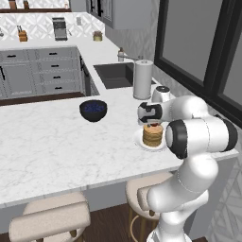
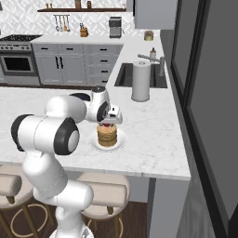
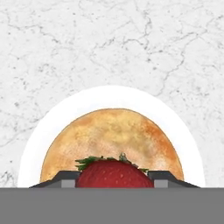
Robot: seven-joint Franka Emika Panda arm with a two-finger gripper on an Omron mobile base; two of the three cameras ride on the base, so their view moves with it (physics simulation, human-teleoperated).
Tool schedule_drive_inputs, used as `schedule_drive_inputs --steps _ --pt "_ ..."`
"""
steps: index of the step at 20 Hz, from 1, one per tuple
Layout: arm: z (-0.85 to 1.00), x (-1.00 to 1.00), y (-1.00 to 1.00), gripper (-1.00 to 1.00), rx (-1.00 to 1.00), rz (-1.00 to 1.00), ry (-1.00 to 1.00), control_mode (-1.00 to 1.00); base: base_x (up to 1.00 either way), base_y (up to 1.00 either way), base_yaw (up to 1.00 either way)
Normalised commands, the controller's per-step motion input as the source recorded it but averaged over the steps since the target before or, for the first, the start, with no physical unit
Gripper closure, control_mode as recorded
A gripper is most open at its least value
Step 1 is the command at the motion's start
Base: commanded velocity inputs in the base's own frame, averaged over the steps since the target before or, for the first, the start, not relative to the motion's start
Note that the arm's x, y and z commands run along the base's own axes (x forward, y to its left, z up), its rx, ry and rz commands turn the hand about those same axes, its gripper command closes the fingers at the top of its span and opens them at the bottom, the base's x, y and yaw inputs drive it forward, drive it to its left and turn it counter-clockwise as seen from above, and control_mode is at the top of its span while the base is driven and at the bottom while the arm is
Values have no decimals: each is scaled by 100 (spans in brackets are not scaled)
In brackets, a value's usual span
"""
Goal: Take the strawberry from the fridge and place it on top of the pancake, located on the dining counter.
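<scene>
Strawberry (image 3: 114, 174) between the pincer (image 3: 114, 179) fingers, over the pancake (image 3: 111, 144).

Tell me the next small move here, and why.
Probably open the gripper wider and lift straight up: the strawberry sits between its fingertips right over the pancake stack on the white plate, so release looks due.

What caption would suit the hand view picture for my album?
Strawberry between the gripper fingers, right above the pancake on its white plate.
</scene>
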Motion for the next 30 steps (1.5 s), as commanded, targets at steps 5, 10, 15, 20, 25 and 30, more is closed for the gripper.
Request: schedule_drive_inputs --steps 5,10,15,20,25,30 --pt "4 -7 0 -100 0 0 0 -100 0 0 0" --pt "53 -28 0 -100 -1 0 0 -100 0 0 0" --pt "89 -80 2 -100 -2 0 0 -100 0 0 0" --pt "35 -100 21 -100 0 -3 -4 -100 0 0 0" --pt "-9 -100 68 -100 0 -4 -16 -100 0 0 0" --pt "-32 -100 94 -100 -2 0 -12 -100 0 0 0"
